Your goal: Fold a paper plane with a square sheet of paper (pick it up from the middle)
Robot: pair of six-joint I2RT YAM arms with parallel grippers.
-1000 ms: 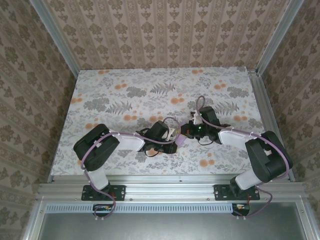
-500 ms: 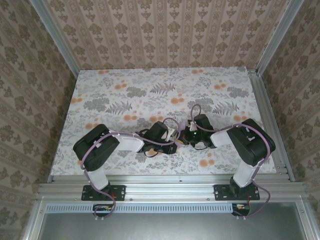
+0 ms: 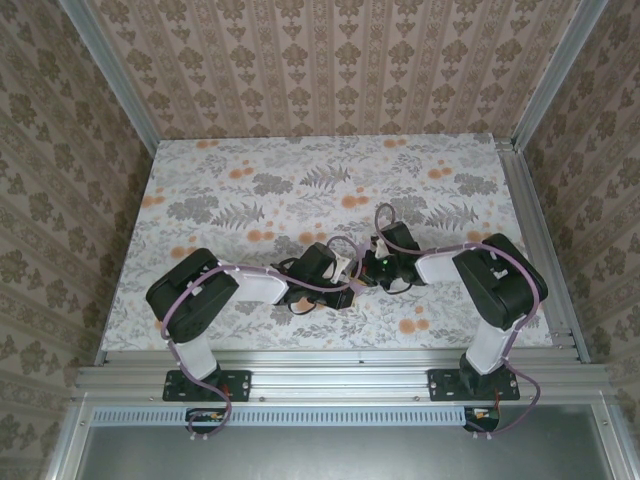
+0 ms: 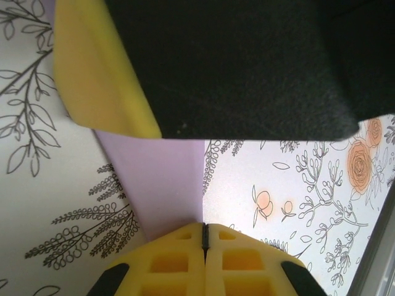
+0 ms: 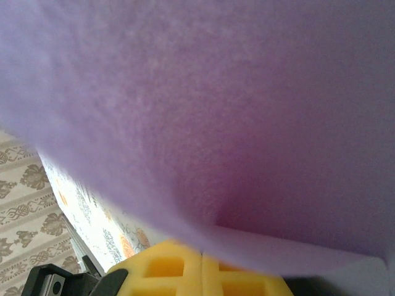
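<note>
Over the middle of the table, near its front, my left gripper (image 3: 352,278) and right gripper (image 3: 372,272) meet tip to tip. In the left wrist view the left gripper (image 4: 205,227) is shut, and the lilac sheet of paper (image 4: 160,179) rises from its seam, pinched by one edge. Just above it are the right gripper's yellow finger (image 4: 99,68) and black body. In the right wrist view the right gripper (image 5: 202,256) is shut, with the creased paper (image 5: 216,111) coming out of its tips. The paper's outline is hidden, so I cannot tell whether it has the paper plane's shape.
The floral tabletop (image 3: 250,190) spreads behind and to both sides of the grippers. Patterned walls and aluminium posts close it in. A metal rail (image 3: 340,375) runs along the near edge, and a frame bar (image 4: 379,246) shows at the right.
The right arm has lowered its gripper beside the left one. The left arm has stayed in place.
</note>
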